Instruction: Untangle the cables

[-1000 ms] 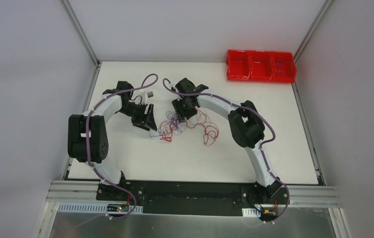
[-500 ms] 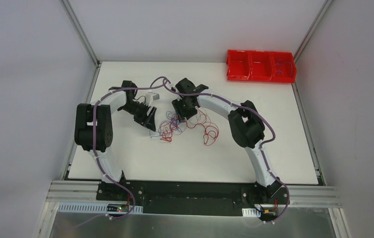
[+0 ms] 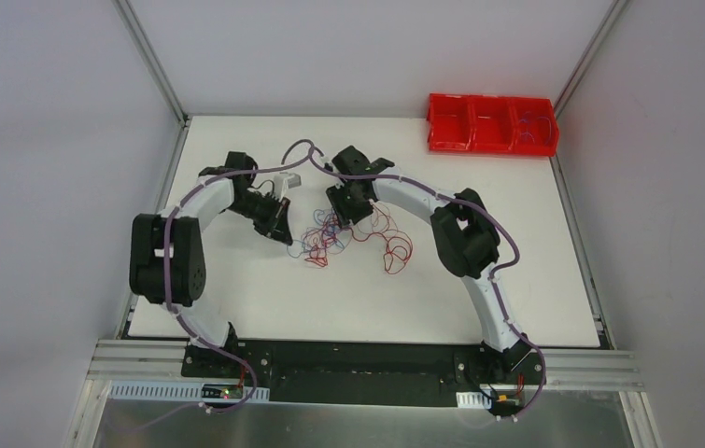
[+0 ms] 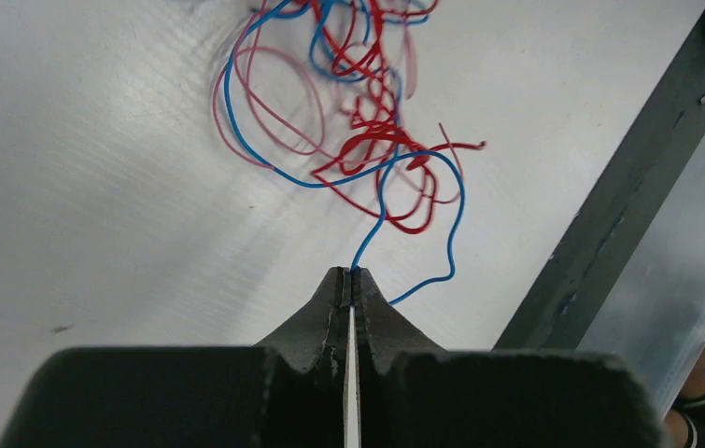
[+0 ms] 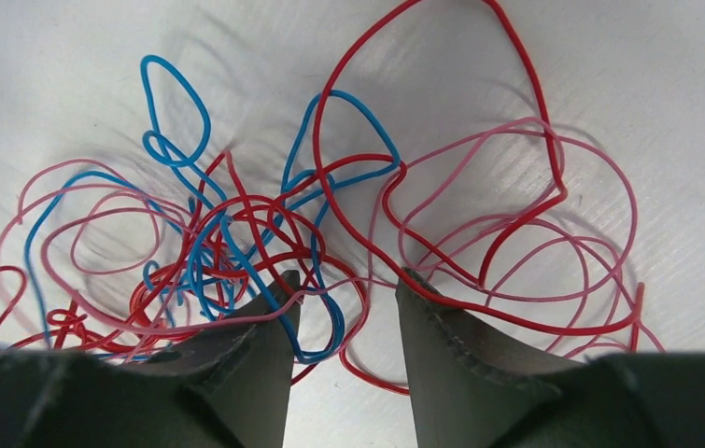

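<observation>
- Here, the left gripper (image 4: pixel 352 278) has its two black jaws pressed together. They pinch a thin blue wire (image 4: pixel 368 224) at their very tips, and the wire runs from there up into the bunch.
- The right gripper (image 5: pixel 345 297) has its jaws partly spread over the middle of the bunch. Strands lie between them, but nothing is clamped.
- The cables (image 3: pixel 344 235) are a small tangle of hair-thin, curly red, pink and blue wires. They lie on the table between the two grippers, their loops crossing many times.
- Progress looks early: one strand is gripped, but none lies free of the bunch. Every wire is yet to be drawn out.
- On the flat white table (image 3: pixel 516 271), a red plastic bin (image 3: pixel 490 147) with three compartments sits at the far right corner, well apart from the tangle. Faint thin loops show in its right-hand compartment.
- Plain pale walls (image 3: pixel 348 47) enclose the table.
</observation>
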{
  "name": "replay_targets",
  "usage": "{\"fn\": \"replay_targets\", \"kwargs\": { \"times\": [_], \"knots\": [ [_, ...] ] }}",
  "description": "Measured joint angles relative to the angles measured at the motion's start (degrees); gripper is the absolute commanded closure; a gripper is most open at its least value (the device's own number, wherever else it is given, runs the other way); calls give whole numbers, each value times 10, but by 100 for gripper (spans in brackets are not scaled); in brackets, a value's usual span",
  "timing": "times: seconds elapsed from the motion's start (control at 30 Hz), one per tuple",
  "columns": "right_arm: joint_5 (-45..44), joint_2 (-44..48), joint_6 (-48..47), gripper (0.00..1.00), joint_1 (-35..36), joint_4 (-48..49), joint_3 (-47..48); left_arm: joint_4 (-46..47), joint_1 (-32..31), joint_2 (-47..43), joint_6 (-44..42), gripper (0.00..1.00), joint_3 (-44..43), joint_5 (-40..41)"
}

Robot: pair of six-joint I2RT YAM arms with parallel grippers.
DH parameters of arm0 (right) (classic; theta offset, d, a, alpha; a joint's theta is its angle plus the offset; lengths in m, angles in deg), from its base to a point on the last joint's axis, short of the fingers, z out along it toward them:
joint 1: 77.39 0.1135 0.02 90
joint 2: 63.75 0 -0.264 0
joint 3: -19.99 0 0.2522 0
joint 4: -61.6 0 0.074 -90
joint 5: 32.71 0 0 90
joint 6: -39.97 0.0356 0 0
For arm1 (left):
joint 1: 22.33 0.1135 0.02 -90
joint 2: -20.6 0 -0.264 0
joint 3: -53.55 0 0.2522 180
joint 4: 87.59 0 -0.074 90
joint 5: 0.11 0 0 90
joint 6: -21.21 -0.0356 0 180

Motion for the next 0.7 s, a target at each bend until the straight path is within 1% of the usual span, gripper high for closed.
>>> {"fn": "replay_targets", "kwargs": {
  "times": [0.2, 0.33, 0.43, 0.53, 0.7],
  "knots": [
    [-21, 0, -2, 56, -8, 0, 0, -3, 8, -142, 85, 100, -2, -45],
    [-37, 3, -5, 56, -23, 1, -5, -7, 17, -213, 160, 100, -27, -71],
    [-50, 9, -10, 56, -34, 2, -15, -11, 24, -240, 217, 100, -60, -97],
    [-62, 16, -18, 56, -47, 2, -27, -11, 32, -250, 281, 100, -110, -121],
    [-77, 26, -30, 56, -69, 3, -43, 19, 40, -266, 387, 100, -177, -145]
  ]
}}
